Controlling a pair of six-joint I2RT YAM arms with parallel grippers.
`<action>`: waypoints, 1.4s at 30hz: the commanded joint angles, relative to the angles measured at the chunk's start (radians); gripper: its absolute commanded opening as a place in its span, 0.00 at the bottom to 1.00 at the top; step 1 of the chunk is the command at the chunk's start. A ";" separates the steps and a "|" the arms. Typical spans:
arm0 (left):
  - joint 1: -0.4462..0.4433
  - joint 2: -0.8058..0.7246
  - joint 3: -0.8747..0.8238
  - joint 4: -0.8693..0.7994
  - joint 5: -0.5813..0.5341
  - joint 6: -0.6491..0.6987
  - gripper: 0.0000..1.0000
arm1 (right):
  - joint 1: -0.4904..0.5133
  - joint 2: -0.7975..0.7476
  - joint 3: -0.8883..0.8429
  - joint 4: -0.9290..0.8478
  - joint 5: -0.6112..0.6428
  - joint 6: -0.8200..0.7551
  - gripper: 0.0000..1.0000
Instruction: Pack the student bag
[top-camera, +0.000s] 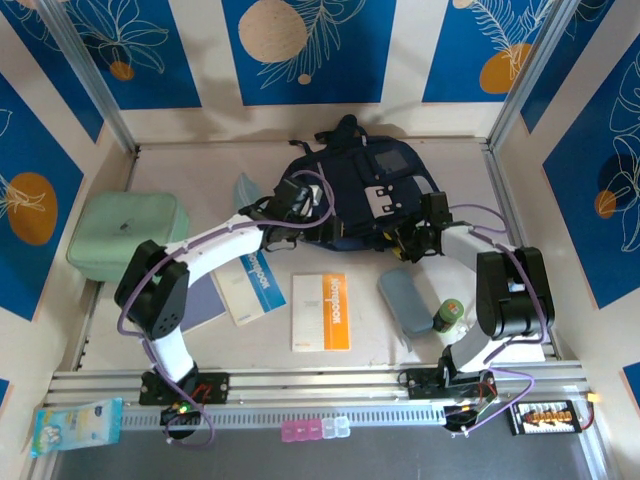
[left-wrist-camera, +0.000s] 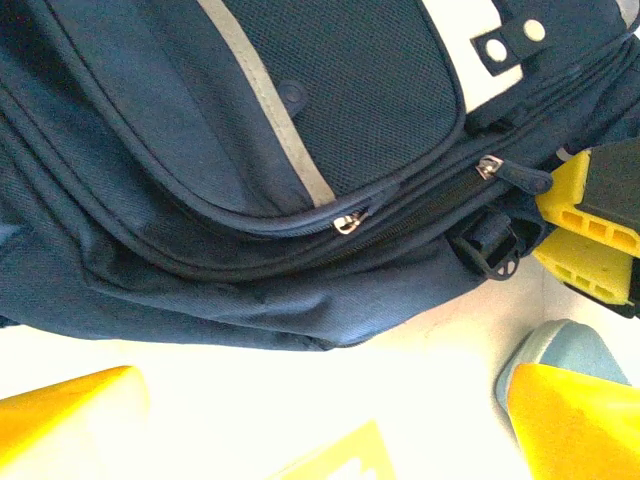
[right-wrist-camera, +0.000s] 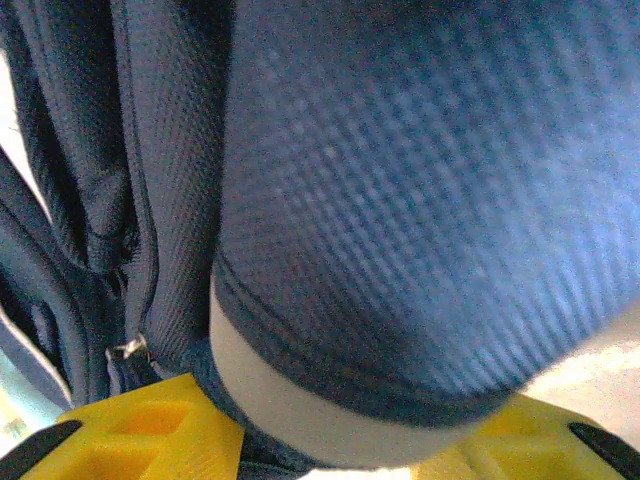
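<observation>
- A mint-green case lies at the left of the top view, well apart from the bag.
- My left gripper is at the left edge of the student bag. In the left wrist view its two yellow fingers stand wide apart at the bottom corners. Nothing is between them but the table and a corner of a booklet.
- The student bag lies flat in the upper middle of the top view, front pocket up. Its two zipper pulls are apart.
- Two booklets lie in the lower middle, below the bag.
- My right gripper is at the bag's lower right edge, half closed. A fold of the bag's mesh with its grey trim fills the gap and touches both fingers.
- A grey-blue pouch and a green-capped bottle are at the lower right.
</observation>
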 joint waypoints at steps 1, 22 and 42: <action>-0.006 0.010 0.005 -0.006 0.006 -0.016 0.92 | -0.015 -0.055 -0.056 0.100 -0.014 0.007 0.50; -0.024 0.012 -0.020 0.027 0.018 -0.038 0.93 | -0.041 -0.097 -0.243 0.462 -0.106 0.065 0.60; -0.125 -0.032 -0.074 0.043 -0.057 -0.093 0.82 | 0.063 -0.044 -0.059 0.440 -0.153 0.050 0.10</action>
